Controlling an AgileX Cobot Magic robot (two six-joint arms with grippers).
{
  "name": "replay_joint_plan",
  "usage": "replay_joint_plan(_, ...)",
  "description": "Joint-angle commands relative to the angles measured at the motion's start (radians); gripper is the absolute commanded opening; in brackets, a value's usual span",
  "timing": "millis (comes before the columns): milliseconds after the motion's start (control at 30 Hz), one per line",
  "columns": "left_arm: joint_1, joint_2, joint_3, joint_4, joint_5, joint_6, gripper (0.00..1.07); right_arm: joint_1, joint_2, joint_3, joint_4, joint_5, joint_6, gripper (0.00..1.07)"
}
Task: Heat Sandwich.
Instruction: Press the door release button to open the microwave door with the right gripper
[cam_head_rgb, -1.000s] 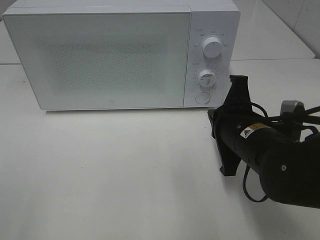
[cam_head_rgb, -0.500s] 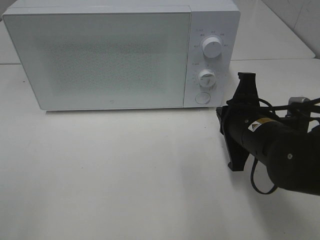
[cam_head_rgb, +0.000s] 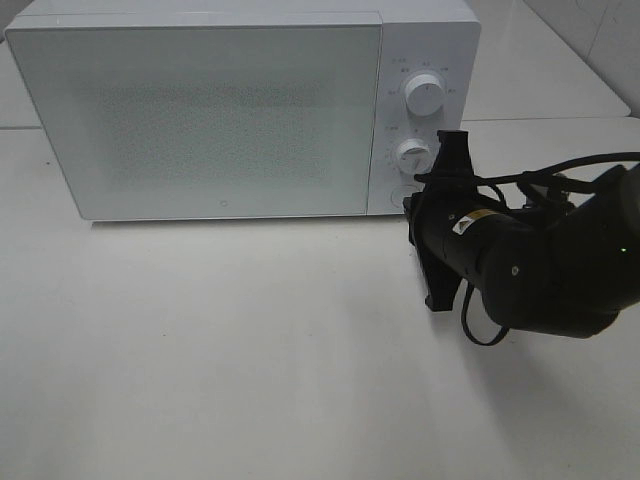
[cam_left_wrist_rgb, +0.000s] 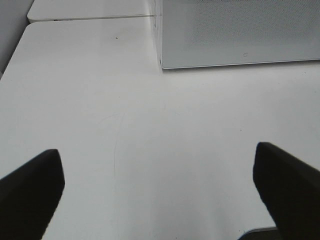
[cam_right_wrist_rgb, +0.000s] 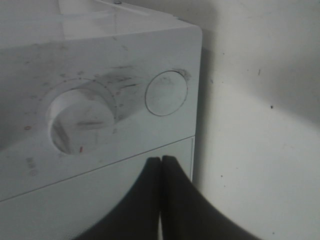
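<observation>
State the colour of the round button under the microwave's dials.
White; the round button shows best in the right wrist view.

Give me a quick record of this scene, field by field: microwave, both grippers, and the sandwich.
Microwave: on the table, door closed
Right gripper: shut, holding nothing, tips near the round button under the lower knob; contact unclear
Left gripper: open, holding nothing, over the table
Sandwich: not in sight
</observation>
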Motion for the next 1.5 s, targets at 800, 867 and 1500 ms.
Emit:
replay_joint_plan(800,-0.003,-0.020,0.002,0.030,-0.005,-0.014,0.97,-0.079,0.182,-0.203,-0.039,0.025,-0.006,0.00)
replay_joint_plan(867,-0.003,-0.020,0.002,0.030,-0.005,-0.014,0.97,-0.084,0.187,-0.209,-0.041,0.025,-0.007,0.00)
replay_joint_plan(1500,-0.003,-0.020,0.002,0.030,-0.006,-0.014,0.97,-0.095,0.227,-0.258,-0.030,-0.109,-0.037,0.00)
